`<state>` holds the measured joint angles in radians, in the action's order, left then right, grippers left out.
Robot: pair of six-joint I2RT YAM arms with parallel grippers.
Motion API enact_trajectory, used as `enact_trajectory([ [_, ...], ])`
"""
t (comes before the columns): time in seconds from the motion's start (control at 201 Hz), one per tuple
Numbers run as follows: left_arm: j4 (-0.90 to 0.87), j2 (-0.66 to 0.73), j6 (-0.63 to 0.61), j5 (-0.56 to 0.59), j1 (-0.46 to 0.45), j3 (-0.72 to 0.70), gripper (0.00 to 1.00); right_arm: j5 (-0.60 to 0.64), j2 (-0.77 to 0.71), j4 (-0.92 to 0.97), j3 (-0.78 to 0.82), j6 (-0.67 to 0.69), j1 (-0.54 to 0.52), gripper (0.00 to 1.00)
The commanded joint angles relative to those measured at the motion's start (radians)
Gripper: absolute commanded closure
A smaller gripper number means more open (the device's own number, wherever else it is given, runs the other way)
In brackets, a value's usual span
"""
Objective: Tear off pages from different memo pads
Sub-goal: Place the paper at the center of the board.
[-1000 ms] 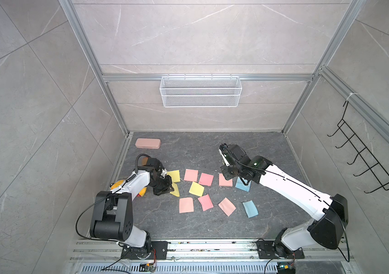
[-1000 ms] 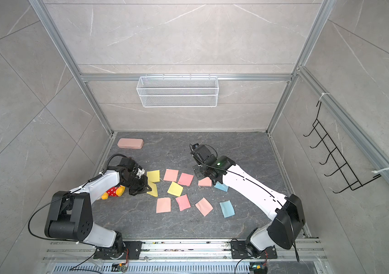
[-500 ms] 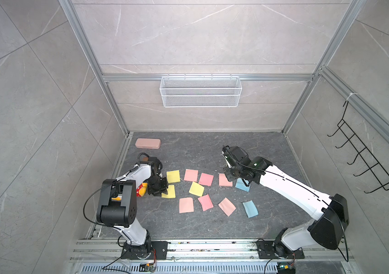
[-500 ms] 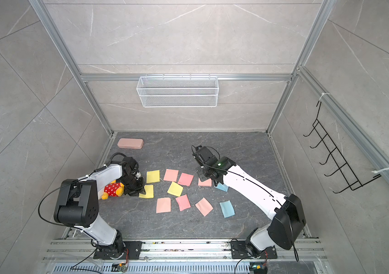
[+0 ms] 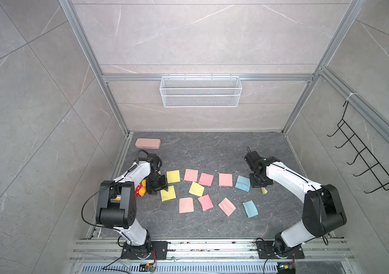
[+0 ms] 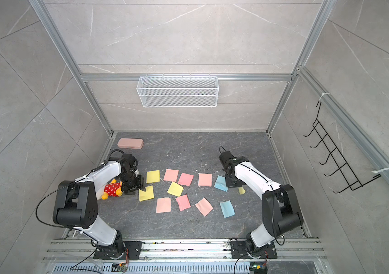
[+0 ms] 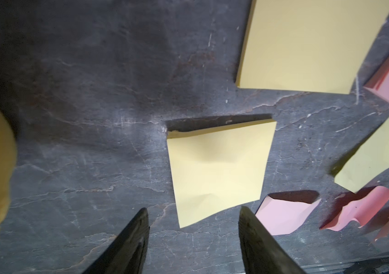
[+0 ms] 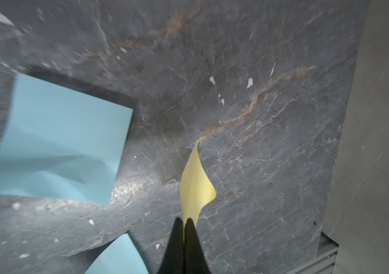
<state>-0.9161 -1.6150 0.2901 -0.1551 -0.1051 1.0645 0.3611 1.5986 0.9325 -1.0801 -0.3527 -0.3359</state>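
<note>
My left gripper (image 7: 192,213) is open, hanging low over the dark floor at the near corner of a thin yellow memo pad (image 7: 219,170) whose top sheet is creased. Both top views show this gripper (image 5: 161,187) (image 6: 139,187) beside that pad (image 5: 168,193). A thicker yellow memo pad (image 7: 307,47) lies just beyond it. My right gripper (image 8: 184,221) is shut on a curled yellow page (image 8: 196,187), which hangs above the floor at the right of the spread (image 5: 264,190). Pink (image 5: 225,179), yellow (image 5: 196,188) and blue (image 5: 243,183) squares lie scattered between the arms.
A red polka-dot plush toy (image 5: 140,188) lies against the left arm. A pink case (image 5: 147,143) sits at the back left corner. A white wire basket (image 5: 200,91) hangs on the back wall and a black hook rack (image 5: 364,161) on the right wall.
My left gripper has opened and let go of the yellow pad. My right gripper has carried the yellow page to the right, past the blue sheet.
</note>
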Motion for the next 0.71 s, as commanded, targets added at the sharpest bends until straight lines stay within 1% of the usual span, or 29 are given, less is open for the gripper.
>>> enact_trajectory([
  [0.0,-0.033,0.105,-0.013,-0.01,0.001,0.035,0.38,-0.036,0.032,-0.021,0.051,-0.058,-0.001,1.0],
  [0.03,-0.02,0.131,-0.009,-0.02,0.0,0.034,0.38,-0.044,0.036,-0.027,0.058,-0.061,0.004,1.0],
  [0.065,-0.002,0.159,-0.004,-0.028,-0.001,0.031,0.38,-0.082,0.043,-0.037,0.065,-0.055,0.011,0.99],
  [0.125,0.031,0.203,0.005,-0.039,-0.003,0.022,0.37,-0.163,0.048,-0.048,0.069,-0.034,0.018,0.87],
  [0.135,0.037,0.209,0.006,-0.039,-0.004,0.022,0.37,-0.175,0.047,-0.05,0.072,-0.031,0.02,0.82],
  [0.144,0.041,0.215,0.005,-0.04,-0.004,0.02,0.37,-0.19,0.046,-0.054,0.073,-0.028,0.018,0.81],
  [0.149,0.043,0.218,0.006,-0.04,-0.004,0.019,0.37,-0.197,0.045,-0.056,0.074,-0.026,0.018,0.78],
  [0.184,0.054,0.231,0.006,-0.04,-0.004,0.017,0.37,-0.243,0.038,-0.062,0.08,-0.02,0.021,0.69],
  [0.249,0.058,0.246,-0.002,-0.035,-0.004,0.017,0.36,-0.334,0.011,-0.076,0.096,-0.014,0.048,0.6],
  [0.304,0.058,0.253,-0.008,-0.028,-0.004,0.014,0.36,-0.402,-0.015,-0.072,0.099,-0.01,0.084,0.56],
  [0.344,0.059,0.26,-0.009,-0.014,-0.004,0.013,0.36,-0.449,-0.038,-0.06,0.095,-0.008,0.112,0.56],
  [0.458,0.104,0.322,-0.009,0.029,-0.004,-0.016,0.35,-0.526,-0.141,-0.04,0.065,-0.016,0.189,0.55],
  [0.543,0.234,0.42,-0.007,0.057,-0.005,-0.094,0.33,-0.528,-0.235,-0.085,0.051,-0.04,0.24,0.55],
  [0.613,0.416,0.541,-0.022,0.115,-0.015,-0.22,0.28,-0.469,-0.304,-0.168,0.056,-0.07,0.278,0.54],
  [0.633,0.482,0.575,-0.027,0.146,-0.02,-0.267,0.24,-0.434,-0.321,-0.199,0.062,-0.08,0.286,0.54],
  [0.653,0.544,0.607,-0.03,0.183,-0.026,-0.311,0.14,-0.386,-0.336,-0.237,0.075,-0.089,0.29,0.53],
  [0.663,0.58,0.621,-0.034,0.202,-0.03,-0.336,0.05,-0.358,-0.345,-0.259,0.081,-0.094,0.291,0.53],
  [0.668,0.594,0.628,-0.036,0.212,-0.031,-0.347,0.02,-0.344,-0.347,-0.27,0.086,-0.096,0.291,0.53],
  [0.687,0.64,0.652,-0.048,0.248,-0.036,-0.379,0.01,-0.293,-0.358,-0.318,0.107,-0.106,0.293,0.52],
  [0.702,0.684,0.666,-0.062,0.268,-0.041,-0.408,0.0,-0.276,-0.364,-0.342,0.119,-0.101,0.293,0.52],
])
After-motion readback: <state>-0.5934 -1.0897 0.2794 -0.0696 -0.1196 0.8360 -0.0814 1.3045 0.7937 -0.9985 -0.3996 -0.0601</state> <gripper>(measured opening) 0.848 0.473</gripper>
